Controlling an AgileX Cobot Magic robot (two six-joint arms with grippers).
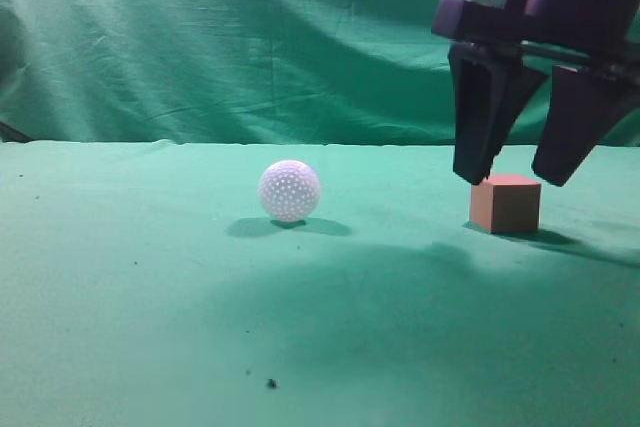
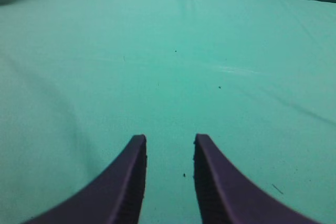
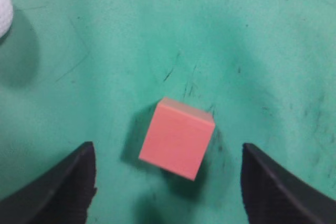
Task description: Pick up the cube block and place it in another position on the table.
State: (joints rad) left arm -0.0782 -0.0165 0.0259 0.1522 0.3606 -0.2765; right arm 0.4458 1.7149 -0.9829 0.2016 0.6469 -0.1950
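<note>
The reddish-brown cube block (image 1: 506,203) rests on the green table (image 1: 150,307) at the right. My right gripper (image 1: 515,177) hangs just above it, open, one dark finger to each side of its top. In the right wrist view the cube block (image 3: 177,138) lies flat on the cloth between the wide-open fingers of the right gripper (image 3: 168,150), touching neither. My left gripper (image 2: 169,141) is open and empty over bare green cloth (image 2: 173,77); it does not show in the exterior view.
A white dimpled ball (image 1: 289,190) sits on the table left of the cube, about a hand's width away; its edge shows in the right wrist view (image 3: 4,10). A draped green backdrop (image 1: 200,37) closes the far side. A dark speck (image 1: 271,383) lies near the front.
</note>
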